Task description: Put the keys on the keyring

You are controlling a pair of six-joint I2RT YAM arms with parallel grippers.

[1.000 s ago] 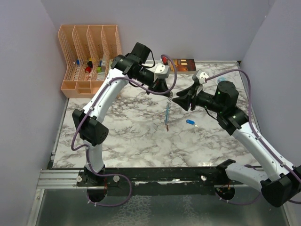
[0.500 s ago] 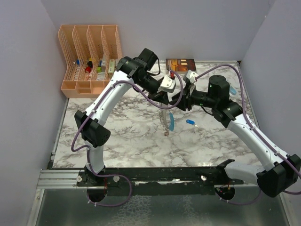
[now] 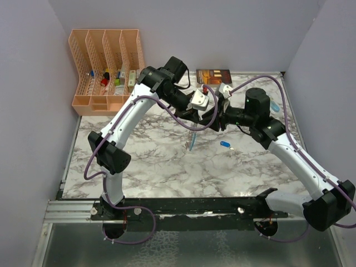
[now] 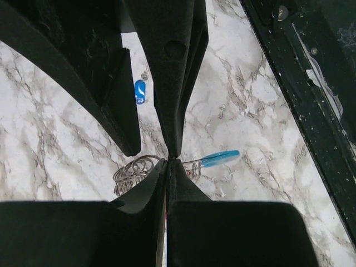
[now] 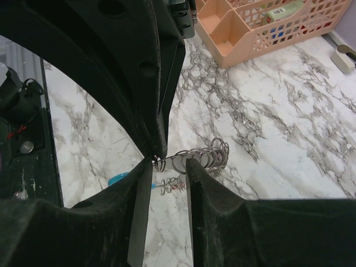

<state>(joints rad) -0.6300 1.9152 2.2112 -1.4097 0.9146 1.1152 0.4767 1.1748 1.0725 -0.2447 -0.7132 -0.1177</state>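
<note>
Upper left of the top view: peach organizer [image 3: 105,67], standing on the marble table [image 3: 156,167] against the back corner. Toward the middle, both arms bent in over the table, tips meeting just right of centre.

Left gripper [image 4: 170,160] pressed fully together, pinching the keyring [image 4: 136,169] at its metal rings and holding it up. In the left wrist view, rings bunched just left of the pinch, light-blue strap [image 4: 219,159] sticking out to the right of it. In the top view, strap hanging below the meeting point, near mid-frame.

Right gripper [image 5: 168,167] set in from the right, fingers [image 5: 206,206] a narrow way apart, one ring lying across the gap from finger to finger. Cannot tell whether squeezed or merely straddled. In the right wrist view, remaining rings fanned out to the right of that gap, strap low at left, left gripper's dark fingers slanting down from the top of the frame to the same ring.

Further right and lower in the top view: dark-blue key [image 3: 225,144], flat on the table, apart from the keyring and from both grippers.
</note>
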